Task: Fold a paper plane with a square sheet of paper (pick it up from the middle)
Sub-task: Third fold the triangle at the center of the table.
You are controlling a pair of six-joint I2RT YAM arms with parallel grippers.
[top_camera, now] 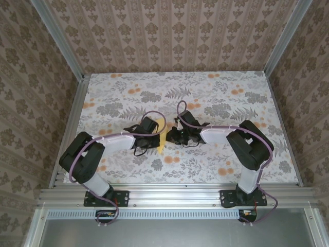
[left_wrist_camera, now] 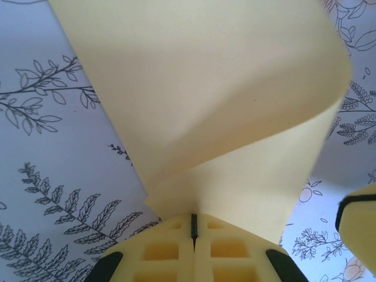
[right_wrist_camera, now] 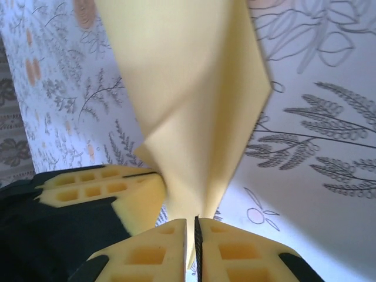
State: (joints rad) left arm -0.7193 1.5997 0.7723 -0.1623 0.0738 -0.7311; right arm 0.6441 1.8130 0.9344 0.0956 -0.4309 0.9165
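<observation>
Tabletop (top_camera: 128,105): pale cloth, grey fern-and-leaf print, scattered orange flowers (top_camera: 172,159). Damask-patterned walls (top_camera: 175,31) on three sides. Aluminium rail (top_camera: 175,194) along the near edge.

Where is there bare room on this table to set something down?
The far half of the table, up to the back wall, is bare, and so is the near strip between the left arm and right arm. The centre is crowded: the left end effector pinches the paper there and the right end effector is part open at it.
</observation>
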